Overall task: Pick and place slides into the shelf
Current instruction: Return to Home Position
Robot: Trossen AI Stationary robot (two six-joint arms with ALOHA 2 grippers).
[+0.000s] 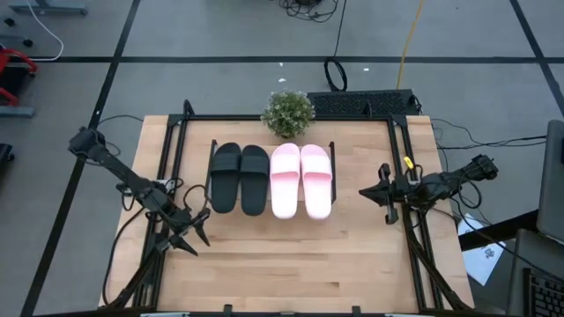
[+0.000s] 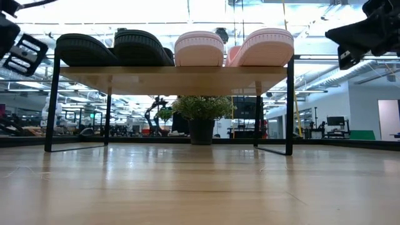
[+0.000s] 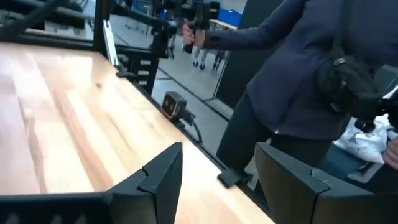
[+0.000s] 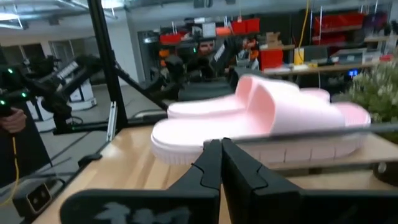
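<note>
Several slides lie side by side on the shelf (image 2: 175, 74): a black pair (image 1: 239, 176) on the left and a pink pair (image 1: 301, 179) on the right, resting on their soles on the shelf's top board. My left gripper (image 1: 192, 236) hangs open over the table's near left part, away from the shelf, with nothing between its fingers. My right gripper (image 1: 382, 195) is shut and empty, to the right of the pink pair (image 4: 261, 121), pointing at it.
A small potted plant (image 1: 287, 113) stands behind the shelf at the table's far edge. Black frame rails (image 1: 176, 158) run along the table's left and right sides. A person (image 3: 298, 81) stands beyond the table's near edge in the left wrist view.
</note>
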